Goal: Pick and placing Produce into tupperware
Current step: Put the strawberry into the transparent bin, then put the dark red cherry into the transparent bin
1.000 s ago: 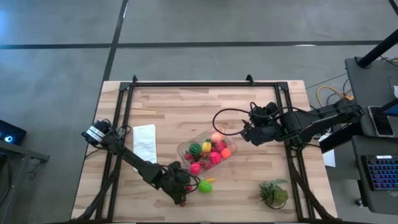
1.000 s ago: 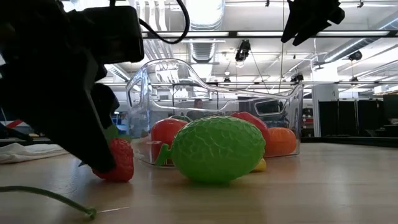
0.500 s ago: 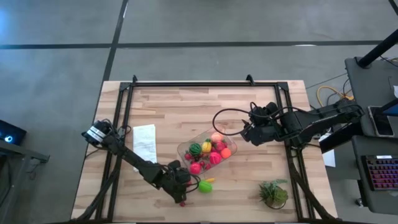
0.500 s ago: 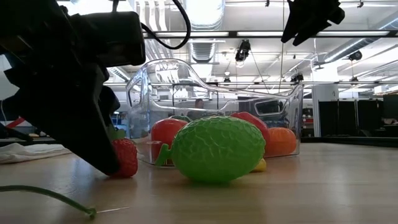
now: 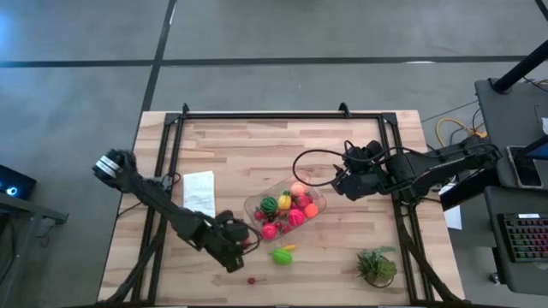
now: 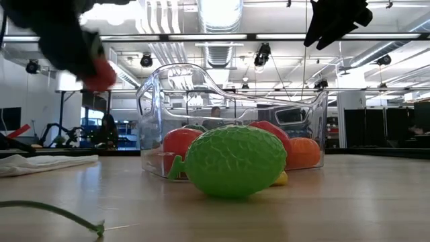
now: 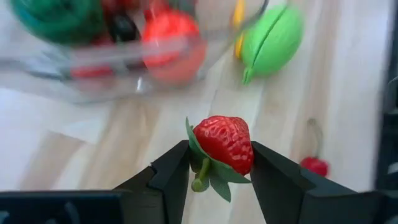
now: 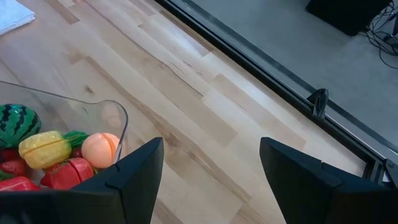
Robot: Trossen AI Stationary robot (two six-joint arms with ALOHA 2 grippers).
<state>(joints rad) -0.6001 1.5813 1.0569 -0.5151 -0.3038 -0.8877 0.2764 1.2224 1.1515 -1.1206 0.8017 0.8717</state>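
Above a wooden table, left gripper raised clear of the boards, fingers pinched on a red strawberry with green leaves, just short of the near end of the clear container. Seen from table height, the same strawberry carried high, beside the container's curved wall. Inside the container: a striped melon, a yellow fruit, a peach, an orange piece and several red ones. Left lying on the table just beside the container: a lime-green fruit touching a small yellow piece, and near them a tiny red berry. Right gripper held above bare table past the container's far end, fingers spread apart and holding nothing. Folded white cloth to the left, leafy green tuft at the near right corner.
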